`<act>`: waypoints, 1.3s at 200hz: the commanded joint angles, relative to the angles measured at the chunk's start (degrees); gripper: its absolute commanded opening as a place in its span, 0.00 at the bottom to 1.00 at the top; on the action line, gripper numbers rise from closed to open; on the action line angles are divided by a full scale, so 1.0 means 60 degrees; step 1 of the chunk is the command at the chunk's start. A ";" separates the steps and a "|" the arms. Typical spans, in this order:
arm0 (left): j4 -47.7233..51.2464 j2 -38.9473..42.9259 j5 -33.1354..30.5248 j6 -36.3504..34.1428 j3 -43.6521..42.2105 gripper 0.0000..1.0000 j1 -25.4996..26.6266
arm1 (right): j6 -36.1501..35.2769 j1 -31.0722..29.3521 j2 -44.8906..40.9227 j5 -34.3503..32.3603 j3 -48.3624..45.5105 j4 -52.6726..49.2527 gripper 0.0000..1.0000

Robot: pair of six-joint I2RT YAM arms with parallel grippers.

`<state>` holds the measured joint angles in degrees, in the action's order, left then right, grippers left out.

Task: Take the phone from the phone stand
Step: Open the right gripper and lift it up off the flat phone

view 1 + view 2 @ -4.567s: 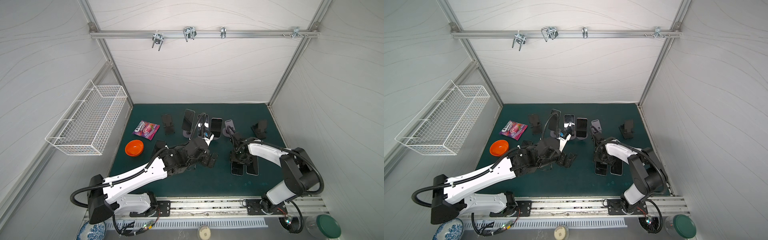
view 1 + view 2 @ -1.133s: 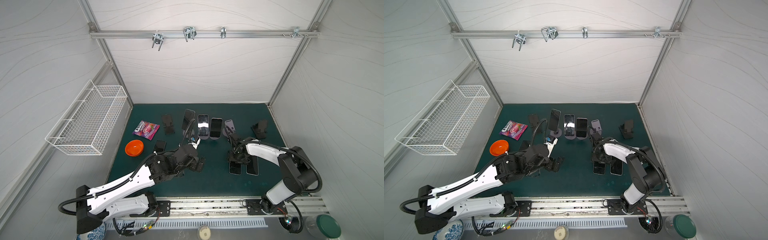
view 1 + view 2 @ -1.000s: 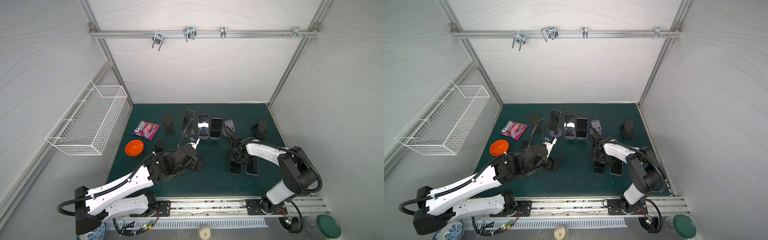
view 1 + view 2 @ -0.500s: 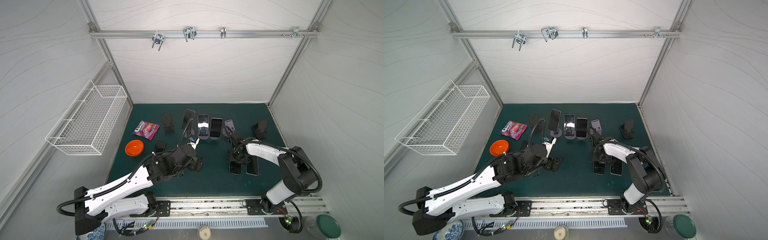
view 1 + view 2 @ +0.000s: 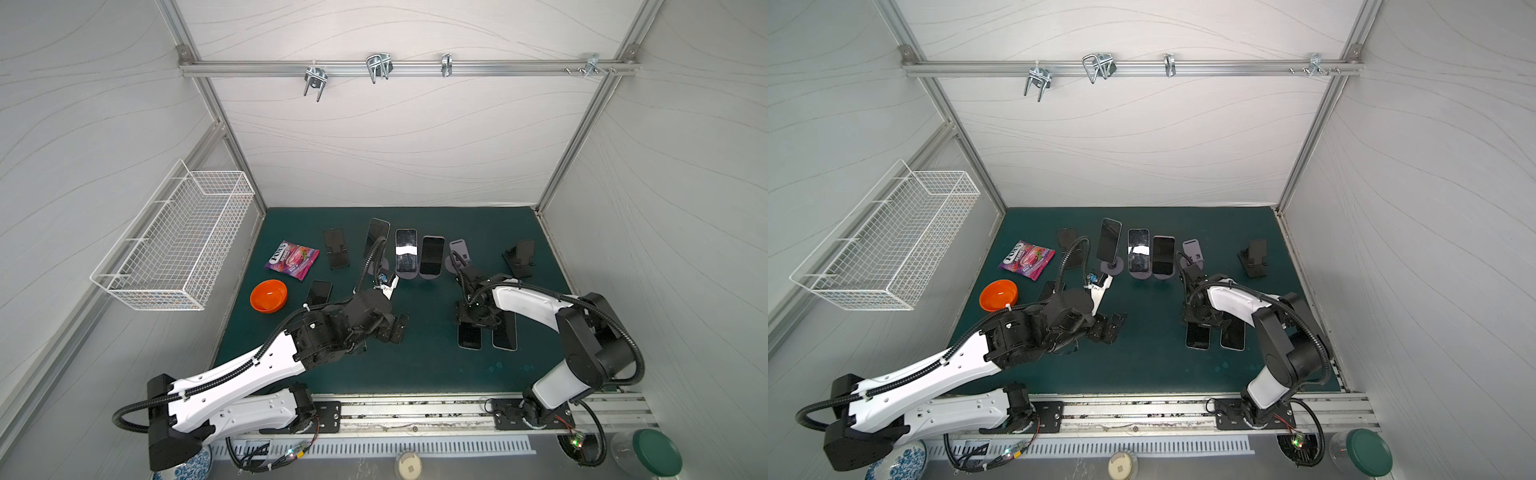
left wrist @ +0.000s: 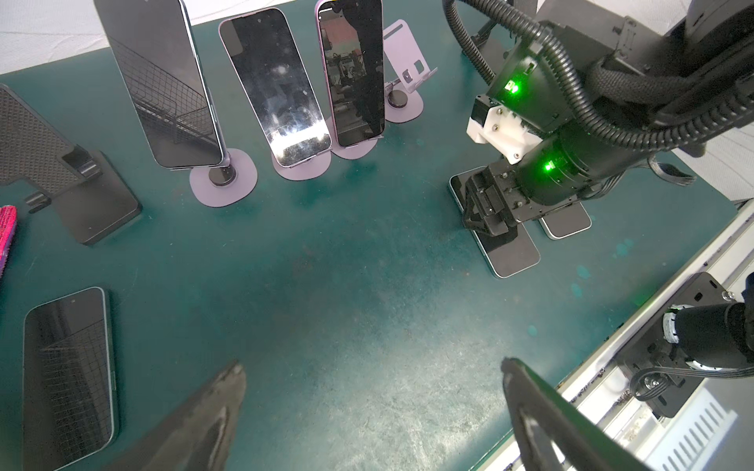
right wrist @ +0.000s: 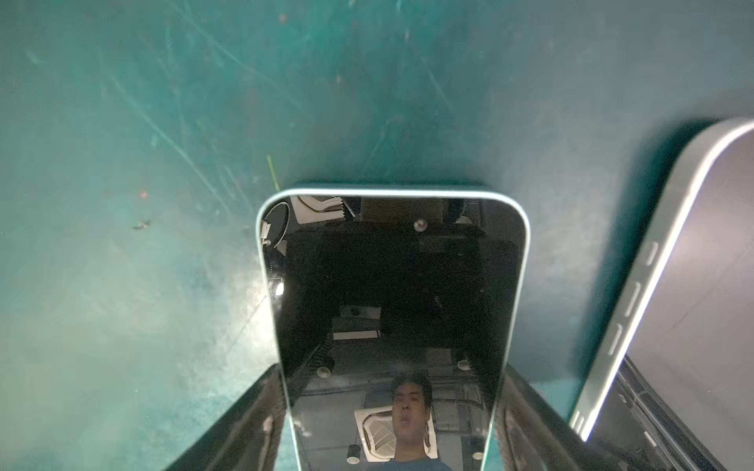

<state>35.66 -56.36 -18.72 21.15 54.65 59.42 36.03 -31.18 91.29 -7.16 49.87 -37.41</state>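
Placing: my right end effector [image 5: 472, 322] straddles the flat phone [image 7: 391, 285], grip I cannot tell; left end effector [image 6: 371, 365] wide, empty; next, release, rise.

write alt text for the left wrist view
Three phones stand in a row on lilac stands on a green mat, with a fourth lilac stand empty beside them. The right end effector is low over a flat phone, and the left end effector hangs open nearest the camera.
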 commanded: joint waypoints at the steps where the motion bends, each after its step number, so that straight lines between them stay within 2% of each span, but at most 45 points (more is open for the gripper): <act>1: -0.0184 0.0004 -0.0200 -0.0023 0.0281 0.99 0.0043 | 0.0091 0.0172 0.0190 -0.0096 -0.0438 -0.0604 0.80; 88: -0.0171 0.0062 -0.0271 -0.0009 0.0242 0.99 0.0043 | 0.0063 0.0201 -0.0191 -0.0007 -0.0235 -0.0729 0.88; 97: -0.0175 0.0062 -0.0261 -0.0007 0.0232 0.99 0.0043 | 0.0055 0.0206 -0.0279 -0.0048 -0.0173 -0.0805 0.93; 138: -0.0257 -0.0011 -0.0270 -0.0138 0.0251 0.99 0.0043 | -0.0028 0.0207 -0.0751 -0.0348 0.0219 -0.1180 0.95; 143: -0.0261 -0.0024 -0.0294 -0.0141 0.0251 0.99 0.0043 | -0.0035 0.0209 -0.0814 -0.0379 0.0262 -0.1213 0.99; 260: -0.0464 -0.0254 -0.0239 -0.0330 0.0300 0.99 0.0043 | -0.0344 0.0231 -0.2172 -0.0565 0.0725 -0.1529 0.99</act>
<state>35.42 -57.17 -19.53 19.90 54.65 59.42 34.89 -30.13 82.08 -9.47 52.10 -43.99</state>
